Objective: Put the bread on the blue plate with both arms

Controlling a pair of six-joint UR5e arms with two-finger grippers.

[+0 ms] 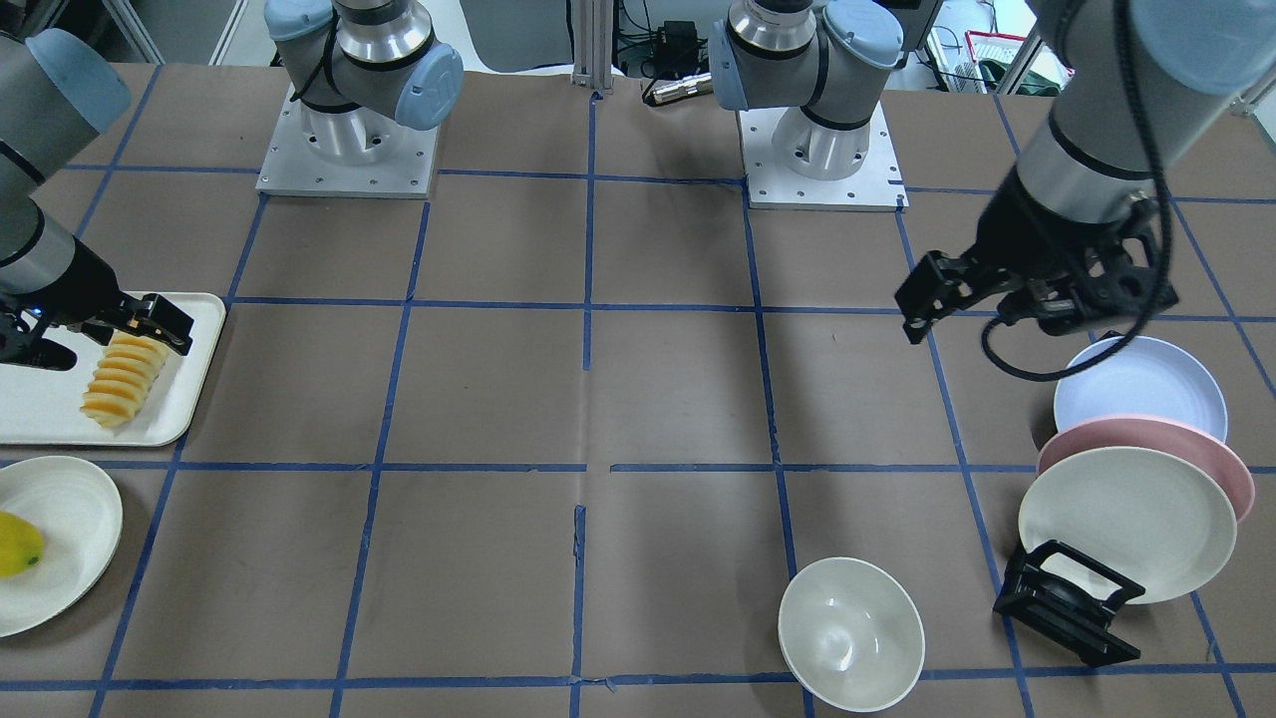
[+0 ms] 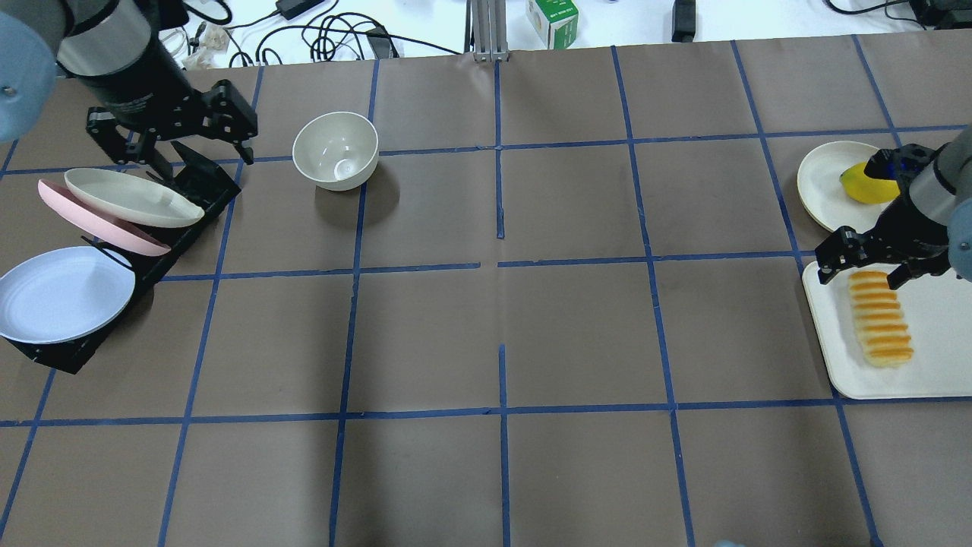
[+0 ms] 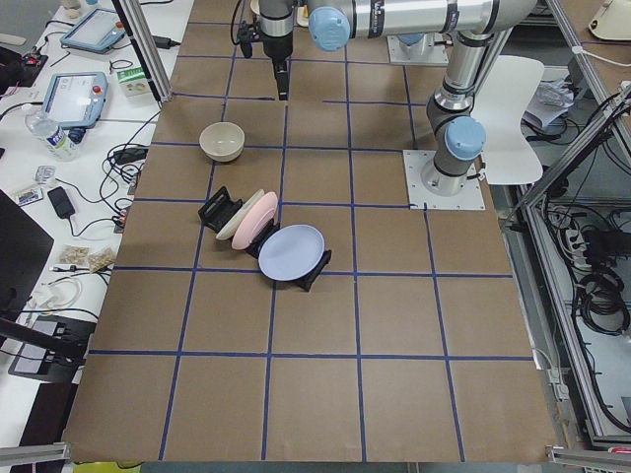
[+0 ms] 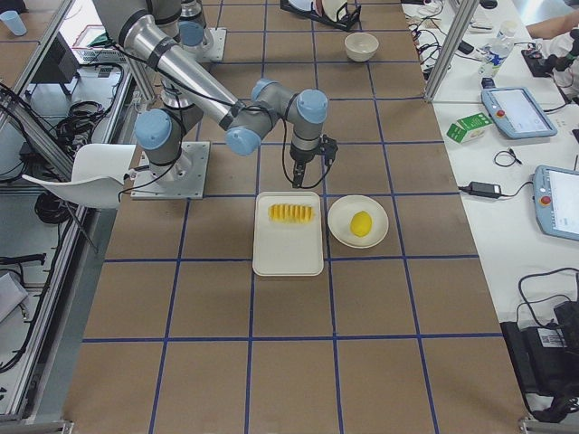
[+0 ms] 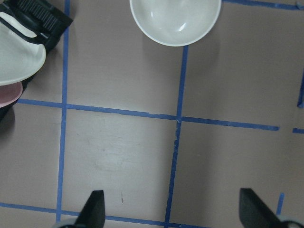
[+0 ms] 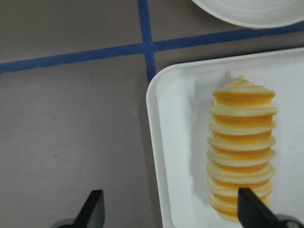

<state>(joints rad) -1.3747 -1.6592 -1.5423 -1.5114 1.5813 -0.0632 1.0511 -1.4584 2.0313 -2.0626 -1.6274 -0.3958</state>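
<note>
The bread (image 1: 122,379), a ridged orange-yellow loaf, lies on a white tray (image 1: 40,414); it also shows in the overhead view (image 2: 879,317) and the right wrist view (image 6: 242,147). My right gripper (image 2: 862,275) is open and empty, hovering over the tray's edge at the loaf's far end (image 6: 173,213). The blue plate (image 2: 64,292) leans in a black rack (image 1: 1067,603), nearest the robot (image 1: 1141,389). My left gripper (image 2: 203,156) is open and empty, above the table beside the rack's far end (image 5: 173,211).
A pink plate (image 1: 1201,439) and a cream plate (image 1: 1126,524) lean in the same rack. A white bowl (image 2: 336,150) stands near the left gripper. A cream plate (image 1: 70,509) with a yellow fruit (image 1: 18,543) sits beside the tray.
</note>
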